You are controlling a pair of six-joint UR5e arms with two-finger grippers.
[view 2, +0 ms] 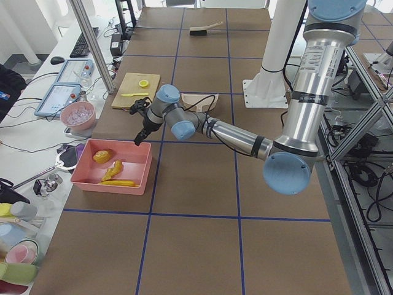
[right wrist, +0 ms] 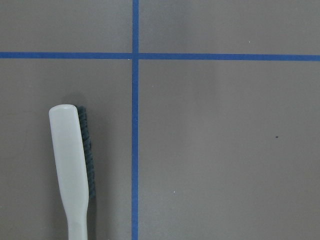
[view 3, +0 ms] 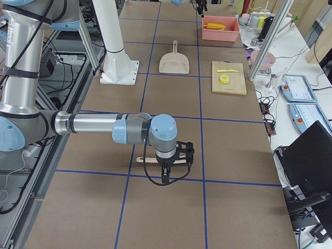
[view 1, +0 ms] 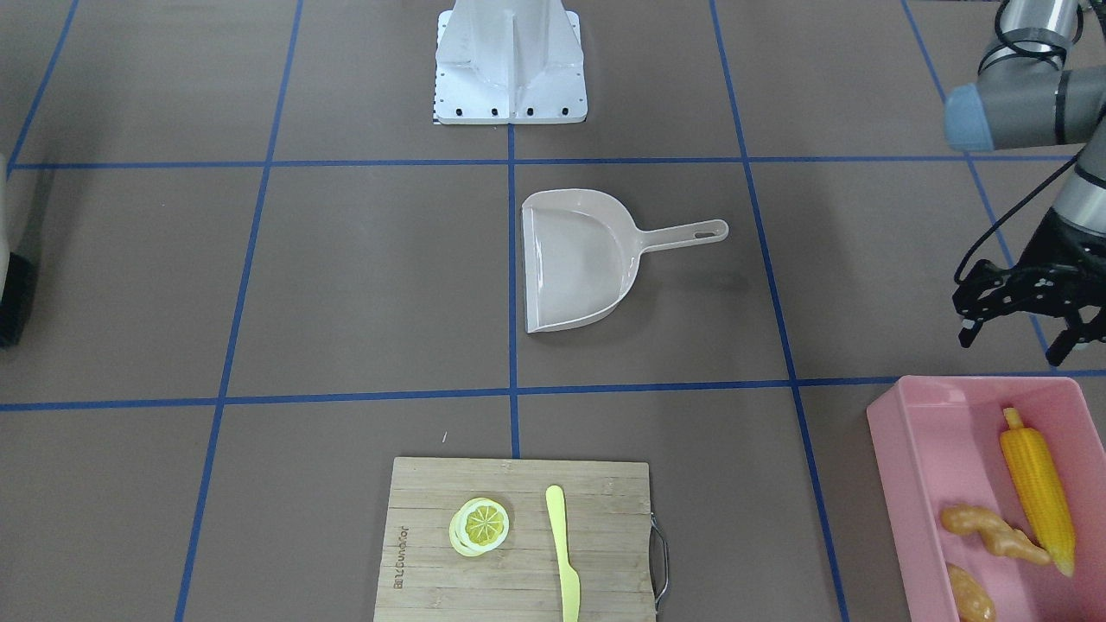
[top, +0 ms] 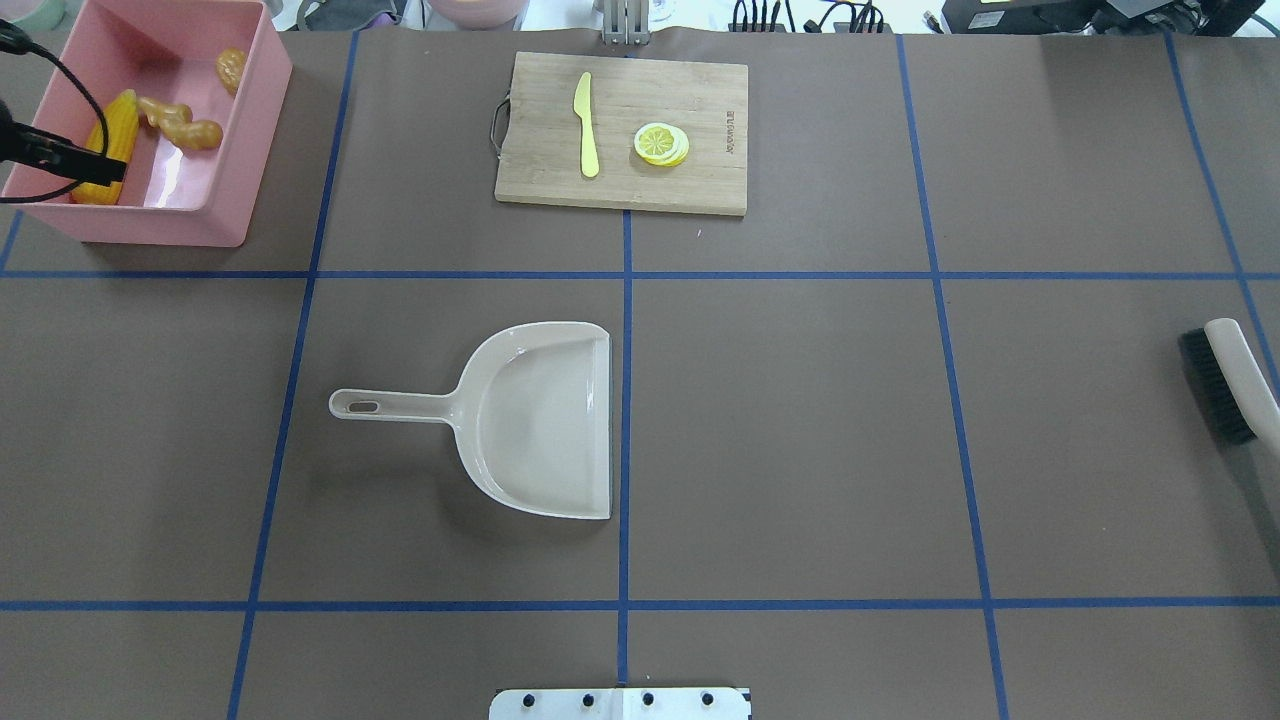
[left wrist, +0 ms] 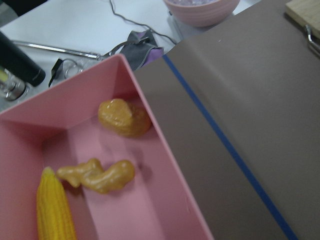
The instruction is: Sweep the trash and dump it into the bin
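Black, spread wide and empty, the left gripper [view 1: 1013, 345] hangs at the right edge of the front view, just above the top rim of the bin [view 1: 903, 484] in the lower right corner. All the trash lies inside: ribbed yellow corn [view 1: 1037, 484], knobbly tan ginger [view 1: 994, 531] beside it, and a smooth brown potato [view 1: 968, 596] at the bottom edge. The sweeping looks finished.

The risk now is the retreat. A fingertip or the looped cable dropping low could catch the thin pink wall and shove or tip the light, glossy tub, spilling the toys.

The beige dustpan [view 1: 579, 259] sits empty mid-frame, its handle pointing right. The right gripper [view 3: 174, 163] hovers over the brush [top: 1225, 385], a pale handle with black bristles lying on the table; its jaws stand open.
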